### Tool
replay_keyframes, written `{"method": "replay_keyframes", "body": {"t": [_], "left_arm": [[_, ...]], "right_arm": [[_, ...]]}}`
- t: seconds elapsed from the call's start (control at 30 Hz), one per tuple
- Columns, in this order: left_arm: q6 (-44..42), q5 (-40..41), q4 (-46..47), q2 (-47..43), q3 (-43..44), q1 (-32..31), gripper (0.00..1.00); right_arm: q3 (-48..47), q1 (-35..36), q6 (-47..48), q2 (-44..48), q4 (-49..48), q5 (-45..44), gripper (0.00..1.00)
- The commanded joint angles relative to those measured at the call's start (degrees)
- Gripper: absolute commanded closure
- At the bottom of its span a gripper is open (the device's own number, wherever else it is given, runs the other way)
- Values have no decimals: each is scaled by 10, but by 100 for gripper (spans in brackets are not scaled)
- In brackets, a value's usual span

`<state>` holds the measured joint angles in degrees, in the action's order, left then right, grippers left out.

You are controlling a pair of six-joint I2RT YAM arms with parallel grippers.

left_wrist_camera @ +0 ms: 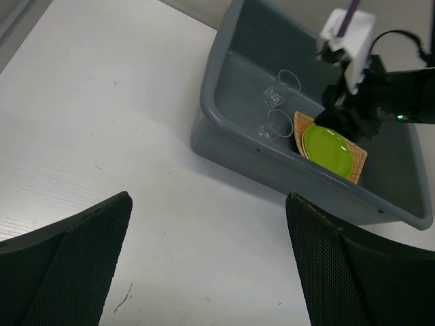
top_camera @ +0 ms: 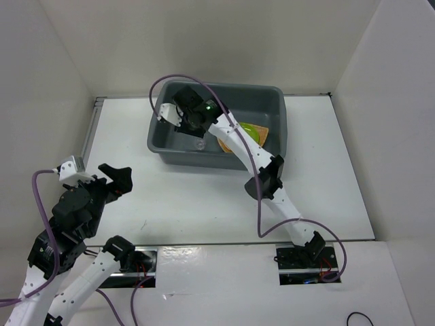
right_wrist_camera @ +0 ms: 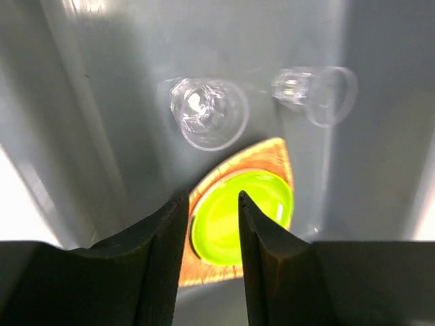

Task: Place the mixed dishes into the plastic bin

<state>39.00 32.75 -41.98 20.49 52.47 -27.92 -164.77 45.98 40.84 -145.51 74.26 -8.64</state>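
The plastic bin [top_camera: 162, 148] stands at the back of the table. Inside it a lime-green plate [right_wrist_camera: 266, 202] lies on an orange woven plate [right_wrist_camera: 273, 153]. Beside them rest a clear cup [right_wrist_camera: 209, 113] and a second clear cup [right_wrist_camera: 319, 92] on its side. My right gripper [right_wrist_camera: 213, 198] hangs over the bin, to the left of the green plate, jaws apart with nothing between them. In the top view it [top_camera: 178, 113] sits over the bin's left half. My left gripper [left_wrist_camera: 207, 251] is wide open and holds nothing, well above bare table in front of the bin [left_wrist_camera: 231, 139].
White walls enclose the table on three sides. The right arm [top_camera: 268, 178] stretches diagonally from its base to the bin. The left arm [top_camera: 81, 204] is folded at the near left. A purple cable [top_camera: 163, 83] loops above the bin's left corner.
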Motion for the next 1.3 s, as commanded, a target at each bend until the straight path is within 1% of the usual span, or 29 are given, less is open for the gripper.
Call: {"method": "replay_keyframes", "body": {"t": [0.0,0.03,0.07,0.13,0.17,0.2,0.23,0.27,0.3,0.33,0.37,0.4,0.43,0.47,0.5,0.53,0.6,0.63,0.7,0.73,0.83,0.87,0.9,0.93,0.97,1.03,1.07,1.1,1.27], "left_arm": [[-12,5,15,0,-2,3,0],[-12,5,15,0,-2,3,0],[-12,5,15,-5,-2,3,0],[-12,5,15,-5,-2,3,0],[-12,5,15,-5,-2,3,0],[-12,5,15,-5,-2,3,0],[-12,5,15,-11,-2,3,0],[-12,5,15,-11,-2,3,0],[-12,5,15,-11,-2,3,0],[-12,-1,15,-11,-2,3,0],[-12,-1,21,-11,-2,3,0],[-12,-1,21,-11,-2,3,0],[-12,-1,21,-16,-2,3,0],[-12,-1,21,-16,-2,3,0],[-17,-6,21,-21,-2,3,0],[-17,-6,21,-21,-2,3,0],[-17,-6,26,-27,-7,3,0],[-17,-11,26,-27,-7,3,0],[-23,-11,26,-27,-7,3,0],[-23,-11,31,-27,-7,3,0],[-23,-11,31,-27,-7,3,0],[-23,-11,31,-27,-7,3,0],[-23,-11,31,-27,-7,3,0],[-23,-11,31,-27,-7,3,0],[-23,-11,31,-27,-7,3,0],[-23,-17,31,-27,-7,3,0],[-23,-17,31,-27,-7,3,0],[-23,-17,31,-27,-7,3,0],[-23,-17,31,-27,-7,3,0]], "right_arm": [[-31,10,-38,76,2,-32,58],[-51,10,-49,85,2,-42,58],[-103,10,-80,94,2,-61,47],[-150,4,-123,109,2,-79,34],[-151,-5,-146,130,2,-79,28],[-142,-21,-201,166,2,-79,19],[-132,-31,-232,188,2,-84,15],[-99,-31,-253,207,2,-99,11],[-75,-31,-260,258,2,-154,8],[-57,-31,-260,286,2,-167,6],[-11,-31,-260,317,2,-167,4],[14,-31,-260,380,2,-189,1],[79,-31,-260,412,2,-212,1],[116,-36,-260,441,2,-234,1],[153,-69,-260,501,2,-247,1],[228,-94,-260,530,2,-247,1],[299,-147,-260,584,2,-238,1],[373,-181,-260,640,2,-229,1],[448,-200,-260,696,-4,-219,1],[512,-205,-247,751,1,-203,1],[607,-243,-241,826,-9,-197,1],[631,-272,-234,877,-22,-208,1],[659,-286,-227,907,-38,-208,1],[719,-301,-207,937,-73,-208,1],[751,-328,-198,995,-93,-203,1],[829,-357,-190,1045,-134,-185,1],[854,-378,-170,1090,-146,-170,1],[900,-388,-170,1108,-156,-170,1],[1012,-436,-154,1187,-184,-115,1]]}}
